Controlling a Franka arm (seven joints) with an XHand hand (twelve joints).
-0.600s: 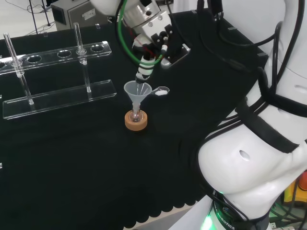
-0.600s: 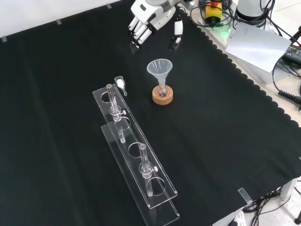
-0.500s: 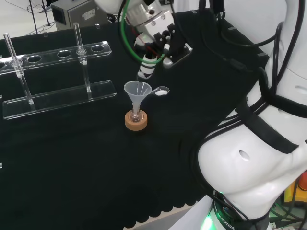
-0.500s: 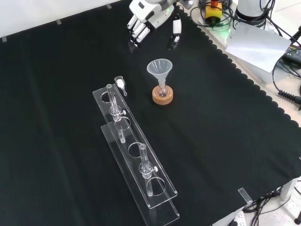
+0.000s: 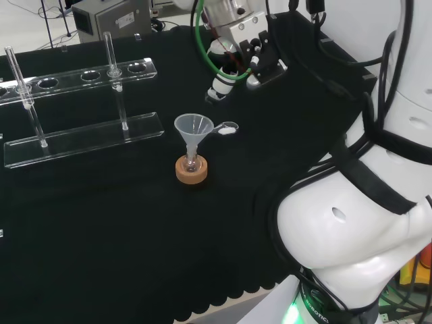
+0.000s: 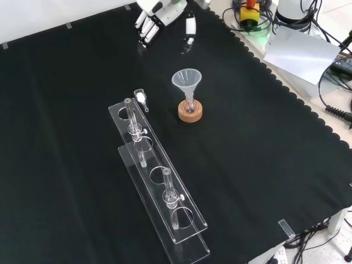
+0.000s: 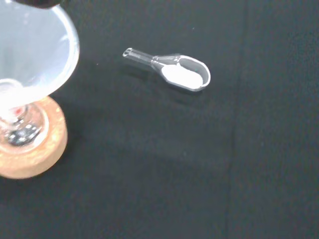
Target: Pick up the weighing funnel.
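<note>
The black cloth covers the bench, and the arm's white links stand large at the right of the head view. A clear test-tube rack lies lengthwise in the front view, running from the near edge toward the middle, with glass tubes upright in it.

The hand hangs over the far part of the cloth, at the top of the front view. Its fingers and thumb point down and stand apart, and nothing is between them. In the head view it is above and beyond the funnel, which stands mouth up in a small flask on a cork ring.

The weighing funnel lies flat on the cloth with white powder in its scoop and its short stem turned toward the big funnel. In the front view it sits just beside the far end of the rack, to the left of the big funnel. In the head view it lies just right of that funnel's rim.

The pick-up has not begun, in my judgement. The hand is well apart from the piece and touches nothing. It has yet to come down over it, close on it and lift.
</note>
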